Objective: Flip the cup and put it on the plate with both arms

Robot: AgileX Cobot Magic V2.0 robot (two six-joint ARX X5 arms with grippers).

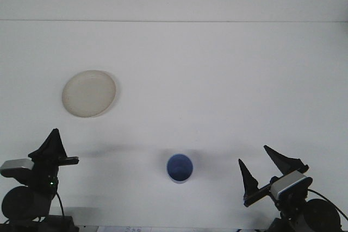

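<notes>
A blue cup point(179, 168) stands upright on the white table near the front edge, its mouth facing up. A pale round plate point(89, 93) lies flat at the left, farther back. My right gripper point(262, 167) sits at the front right, well right of the cup, open with its two black fingers spread and nothing between them. My left gripper point(53, 148) is at the front left corner, far left of the cup and in front of the plate, seen edge-on.
The white table point(217, 91) runs back to a wall line at the top. Both arm bases and their cables fill the bottom corners.
</notes>
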